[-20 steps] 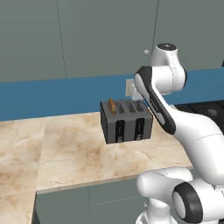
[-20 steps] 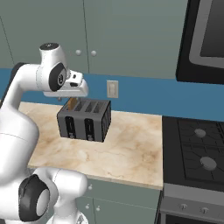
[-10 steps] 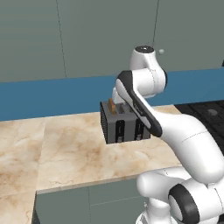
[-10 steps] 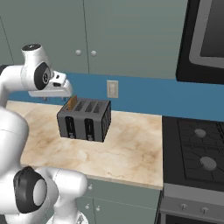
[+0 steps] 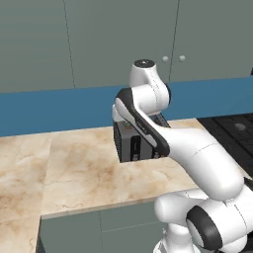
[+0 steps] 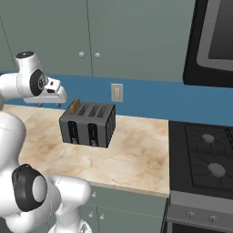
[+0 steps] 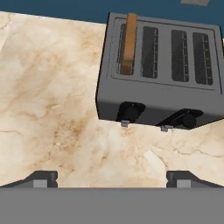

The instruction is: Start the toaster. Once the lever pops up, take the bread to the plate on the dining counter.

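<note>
The claw (image 7: 112, 177) is hanging wide open with nothing between its tips, the two dark fingertips (image 7: 41, 178) sitting far apart at the bottom of the hand view. In the right base view the claw (image 6: 49, 97) is hovering in the air to the left of the toaster (image 6: 87, 124), a little above its top and clear of it.

Looking down from the hand, the toaster (image 7: 159, 70) is lying ahead of the claw, apart from it, its four slots facing up and its two black levers showing on the near face. The bread (image 7: 129, 43) is standing upright in the leftmost slot, poking out above the top; from the right base view the bread (image 6: 75, 106) is sticking up at the toaster's left end.

The toaster is resting on the marble desk (image 6: 132, 154), with bare marble desk (image 7: 52, 96) spreading under the claw. In the left base view the arm is crossing in front of the toaster (image 5: 134, 146), hiding much of it.

Behind the toaster, a wall socket (image 6: 117, 93) is sitting on the blue backsplash (image 6: 182, 107), and a stove (image 6: 205, 154) is lying to the right of the desk.
</note>
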